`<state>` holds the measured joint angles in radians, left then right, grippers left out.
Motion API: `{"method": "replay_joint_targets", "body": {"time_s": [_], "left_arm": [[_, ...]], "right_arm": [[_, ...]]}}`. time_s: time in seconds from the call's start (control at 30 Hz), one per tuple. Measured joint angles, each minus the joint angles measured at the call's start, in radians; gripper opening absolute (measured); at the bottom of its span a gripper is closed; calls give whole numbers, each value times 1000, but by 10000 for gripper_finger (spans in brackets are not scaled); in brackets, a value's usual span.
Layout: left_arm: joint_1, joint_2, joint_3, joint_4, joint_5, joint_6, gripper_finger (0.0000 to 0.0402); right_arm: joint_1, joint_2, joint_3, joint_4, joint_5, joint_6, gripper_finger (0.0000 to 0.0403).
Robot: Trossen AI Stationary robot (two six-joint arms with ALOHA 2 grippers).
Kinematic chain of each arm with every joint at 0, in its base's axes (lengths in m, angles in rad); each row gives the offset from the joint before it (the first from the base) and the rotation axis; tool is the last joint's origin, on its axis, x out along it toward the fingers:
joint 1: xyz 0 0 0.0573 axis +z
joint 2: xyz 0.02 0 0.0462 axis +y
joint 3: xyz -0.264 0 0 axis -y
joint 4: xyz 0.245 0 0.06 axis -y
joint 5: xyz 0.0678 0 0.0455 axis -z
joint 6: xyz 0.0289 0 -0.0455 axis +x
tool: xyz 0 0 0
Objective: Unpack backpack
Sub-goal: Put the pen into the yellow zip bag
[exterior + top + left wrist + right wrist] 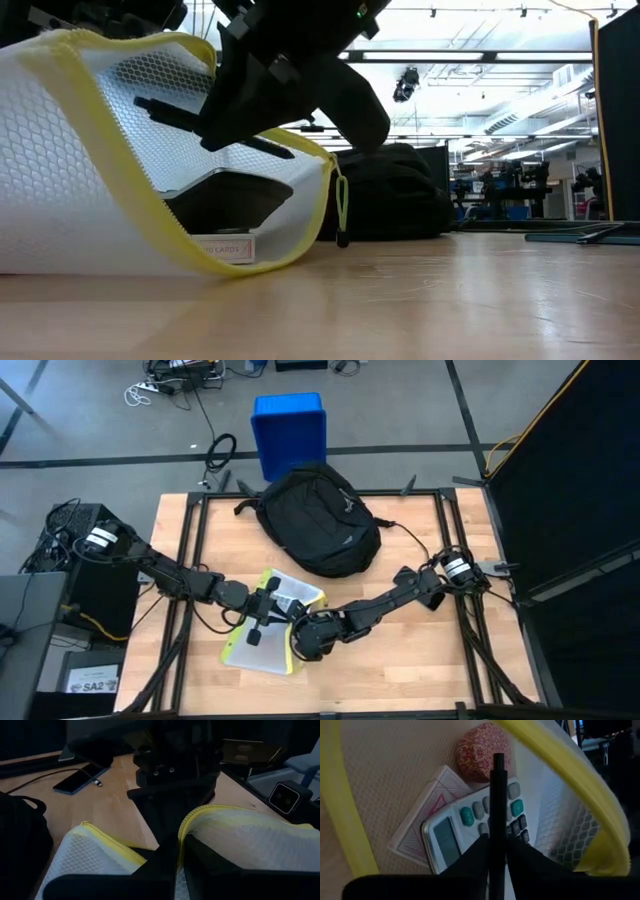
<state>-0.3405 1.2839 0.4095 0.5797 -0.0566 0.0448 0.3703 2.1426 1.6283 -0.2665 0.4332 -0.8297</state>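
Spanning most of the high view, one wooden table (420, 650) with dark rails carries one backpack (318, 520), black and rounded, lying at the far middle of the top, well apart from both grippers; just beyond the table's far edge stands one blue bin (290, 430) on the grey floor. Nearer the front lies one white mesh pouch (270, 628) with a yellow zipper border, and the two dark arms meet over it. The left gripper (262, 612) is closed on the pouch's yellow rim, which the left wrist view shows pinched between its fingers (200, 862), lifting the mouth open. The right gripper (303, 642) reaches into that mouth; its fingers (475, 857) sit nearly together around a thin black pen (497, 805), pinching it. The right wrist view shows what is inside the pouch: one calculator (475, 827) with teal keys, one pack of playing cards (427, 812) under it, and one round red patterned ball (481, 745) beside them. The low view alone shows the room beyond, with ceiling lights and distant equipment, and the pouch's zipper pull (342, 215) hanging just above the wood. The left wrist view shows one phone (75, 781) with a cable lying on the table.
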Motion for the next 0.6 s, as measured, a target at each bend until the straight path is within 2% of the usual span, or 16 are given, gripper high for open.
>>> {"method": "replay_joint_targets", "body": {"time_s": [0.17,0.33,0.47,0.6], "left_arm": [[0,0,0,-1,0,0,0],[0,0,0,-2,0,0,0],[0,0,1,-4,-2,-4,0],[0,0,1,-13,0,-5,0]], "right_arm": [[0,0,0,1,1,-40,71],[8,0,0,-2,46,-68,97],[40,0,0,-27,176,-45,116],[89,-1,0,-46,330,77,126]]}}
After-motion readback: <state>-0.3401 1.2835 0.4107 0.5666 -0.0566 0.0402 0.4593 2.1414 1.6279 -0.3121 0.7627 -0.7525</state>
